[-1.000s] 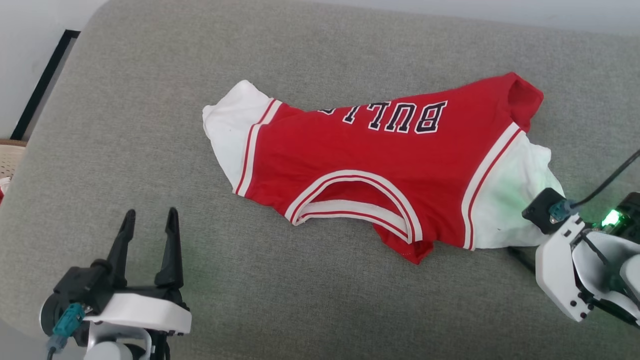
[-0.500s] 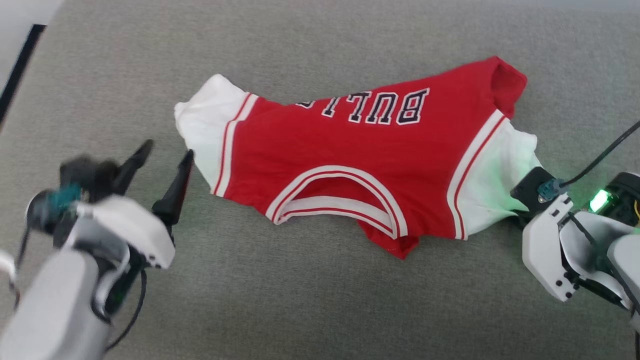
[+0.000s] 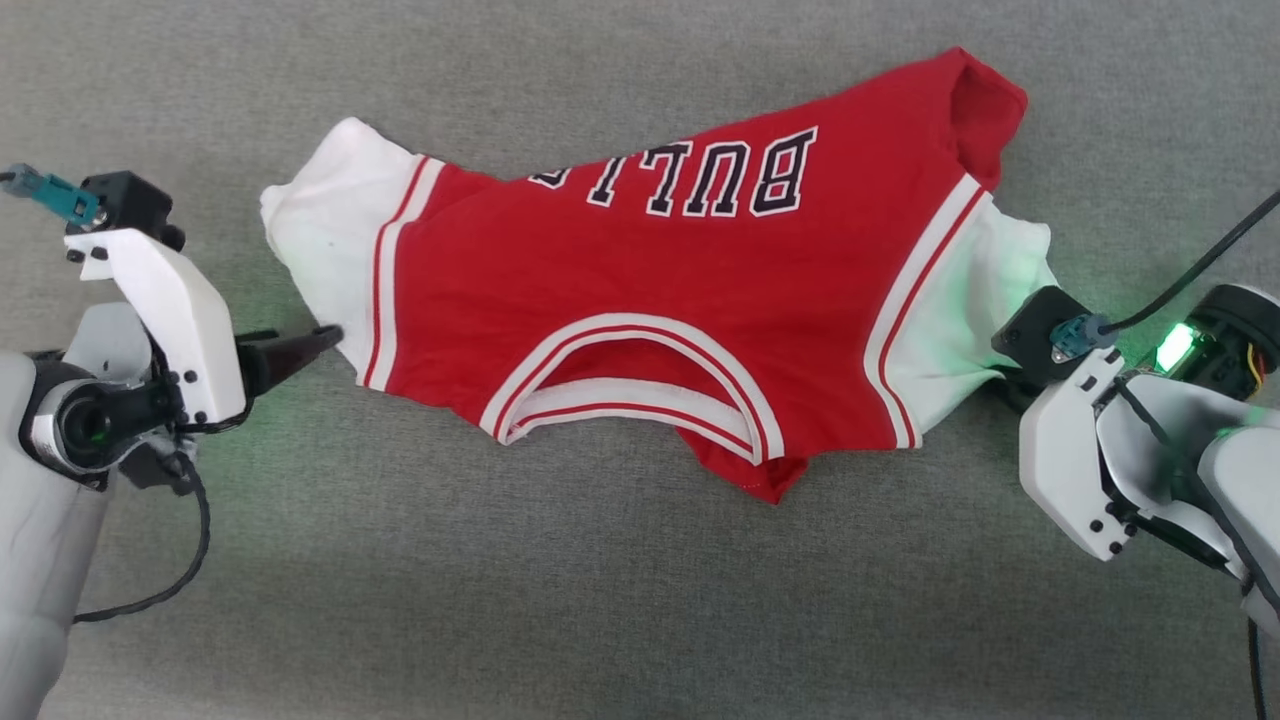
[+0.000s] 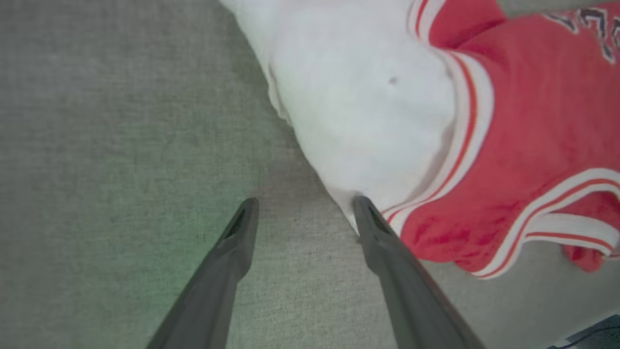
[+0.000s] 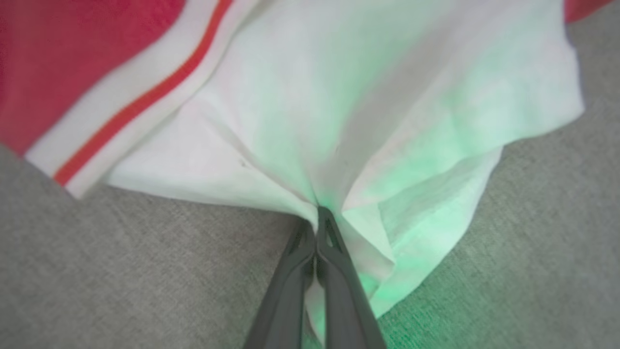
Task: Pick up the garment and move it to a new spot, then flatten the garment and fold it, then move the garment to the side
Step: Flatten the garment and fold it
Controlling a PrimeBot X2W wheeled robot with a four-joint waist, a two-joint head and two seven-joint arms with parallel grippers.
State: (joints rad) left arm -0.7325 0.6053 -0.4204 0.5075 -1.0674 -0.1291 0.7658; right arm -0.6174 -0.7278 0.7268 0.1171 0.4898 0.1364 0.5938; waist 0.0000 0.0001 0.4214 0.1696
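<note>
The garment (image 3: 640,300), a red jersey with white sleeves and black "BULLS" lettering, lies rumpled on the grey fabric surface (image 3: 600,600). My left gripper (image 4: 305,202) is open at the garment's left white sleeve (image 4: 363,111). One fingertip (image 4: 361,203) touches the sleeve's lower corner and the other rests over bare fabric surface. In the head view its dark finger (image 3: 300,348) points right at that sleeve. My right gripper (image 5: 317,215) is shut on a bunched fold of the right white sleeve (image 5: 387,121). In the head view its fingers are hidden under the wrist housing (image 3: 1075,450).
Grey fabric surface surrounds the garment on all sides, with open room in front of it (image 3: 560,620). A black cable (image 3: 1200,270) runs from my right wrist toward the right edge.
My left arm has swung down and inward, turning its open fingers sideways onto the left sleeve's corner. My right gripper has shut on the right sleeve. The head camera has tilted down.
</note>
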